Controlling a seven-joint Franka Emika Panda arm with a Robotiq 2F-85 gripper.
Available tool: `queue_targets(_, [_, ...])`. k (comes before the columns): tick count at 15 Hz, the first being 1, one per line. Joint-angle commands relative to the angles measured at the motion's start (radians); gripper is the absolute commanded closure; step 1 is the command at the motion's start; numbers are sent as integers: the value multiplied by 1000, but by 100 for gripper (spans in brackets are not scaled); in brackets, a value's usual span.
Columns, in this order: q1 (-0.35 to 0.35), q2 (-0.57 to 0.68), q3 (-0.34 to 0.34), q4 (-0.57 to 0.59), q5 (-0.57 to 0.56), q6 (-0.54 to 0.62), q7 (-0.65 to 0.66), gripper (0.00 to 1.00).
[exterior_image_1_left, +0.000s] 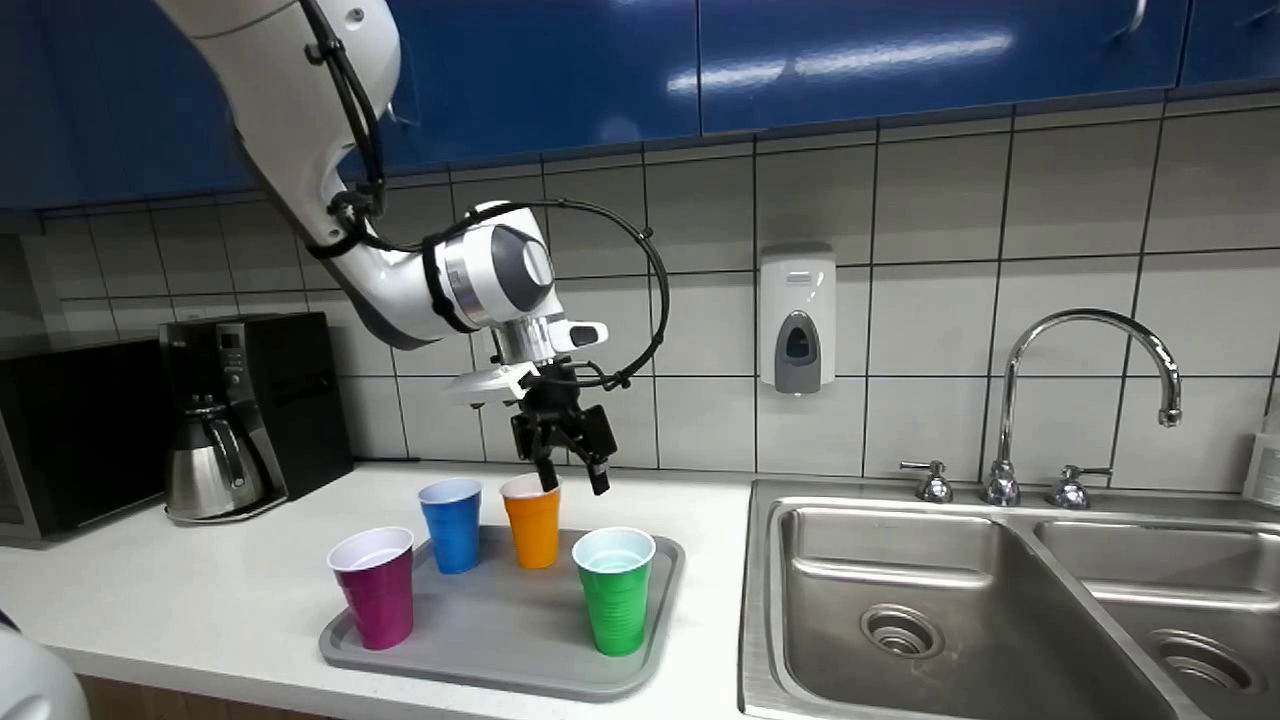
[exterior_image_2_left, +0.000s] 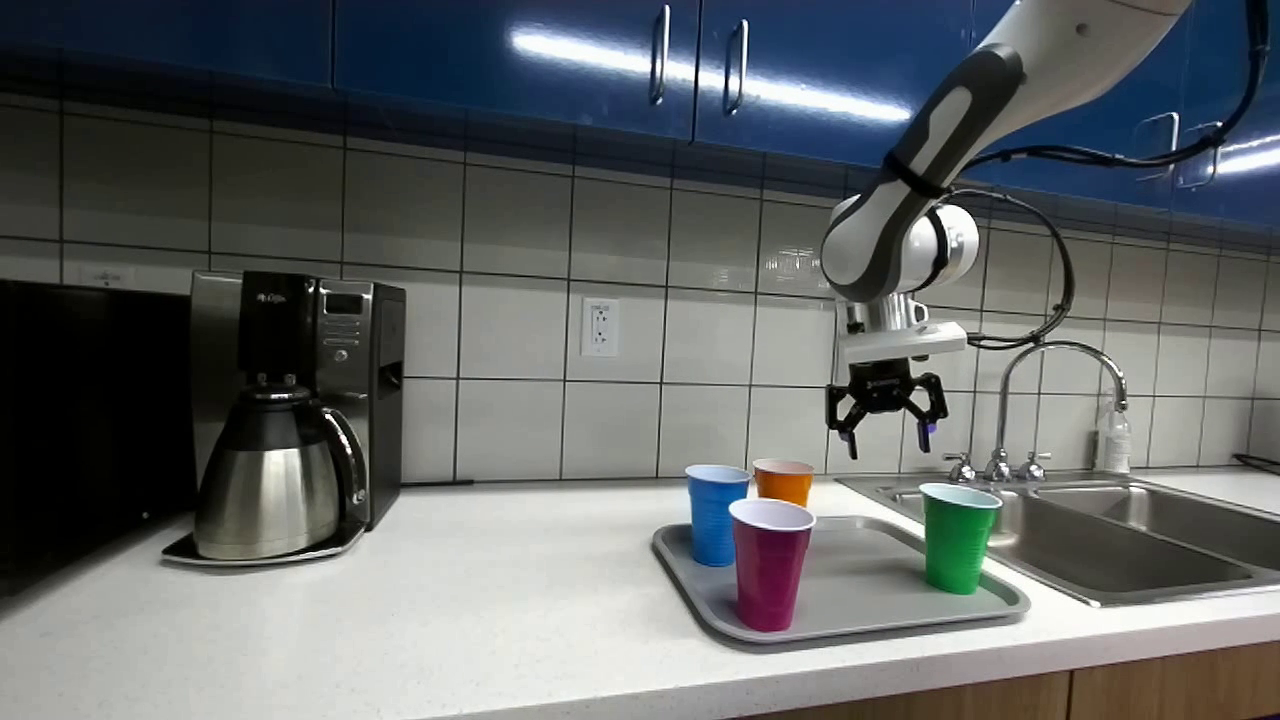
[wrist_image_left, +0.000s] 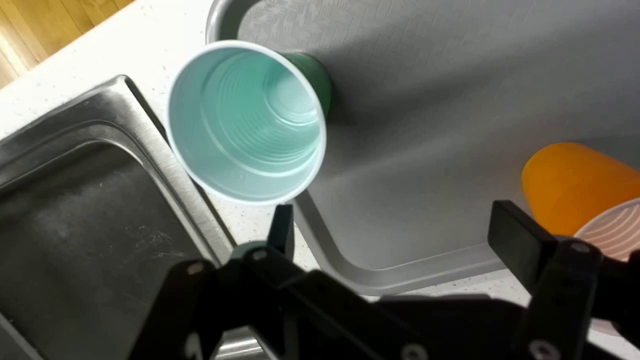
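Above the gray tray (exterior_image_2_left: 865, 582), my hand (exterior_image_2_left: 888, 443) hangs spread and empty; the orange cup (exterior_image_1_left: 534, 532) and green cup (exterior_image_1_left: 615, 602) stand upright on that tray, well apart, presumably to leave room around each.

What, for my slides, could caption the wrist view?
Open black end effector near tapered green plastic cup and tapered orange plastic cup on gray rectangular tray.

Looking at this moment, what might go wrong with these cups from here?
The open gripper hangs empty; in the wrist view, one finger shows right beside the orange cup, so coming down there might tip it. The green cup stands near the edge of the tray facing the sink, so a nudge could topple it that way.
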Motion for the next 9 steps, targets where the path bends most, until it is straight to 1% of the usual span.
queue_targets(1, [-10,-74,21,-56,5,-17,-41,0])
queue_targets(9, [-7,-157,67,-145,23,-19,-88,0])
